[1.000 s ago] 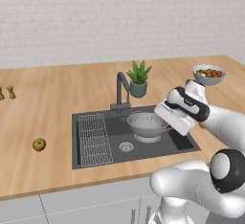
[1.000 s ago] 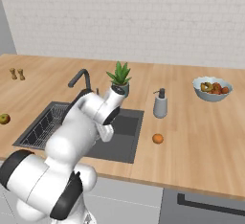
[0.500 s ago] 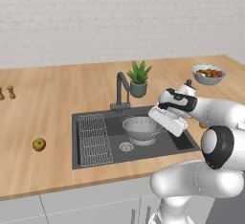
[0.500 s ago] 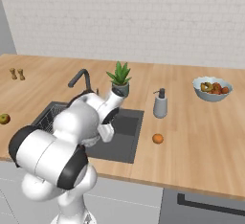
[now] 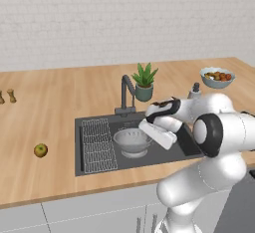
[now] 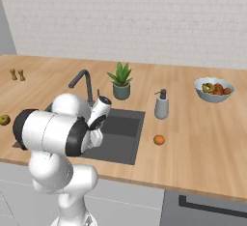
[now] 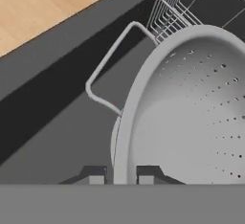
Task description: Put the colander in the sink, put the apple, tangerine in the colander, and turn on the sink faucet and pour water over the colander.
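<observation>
The pale perforated colander point(image 5: 132, 141) is low inside the dark sink point(image 5: 189, 147), just right of the wire rack. My gripper point(image 5: 145, 130) is shut on the colander's right rim. In the hand view the colander point(image 7: 191, 117) has its rim running between my two fingertips point(image 7: 95, 175), with the gripper point(image 7: 120, 177) astride it. The yellow-green apple point(image 5: 41, 150) lies on the counter left of the sink. On the counter right of the sink point(image 6: 120, 133) rests the tangerine point(image 6: 158, 139). The gooseneck faucet point(image 5: 127, 90) rises behind the basin.
A wire grid rack point(image 5: 97, 145) fills the sink's left part. A potted plant point(image 5: 144, 82) and a soap dispenser point(image 6: 161, 105) stand behind the sink. The blue-grey fruit bowl point(image 5: 217, 76) sits at the far right, and two small shakers point(image 5: 6, 96) at the far left.
My gripper has carried the colander leftward and lower in the sink, toward the wire rack. Apple and tangerine have stayed put.
</observation>
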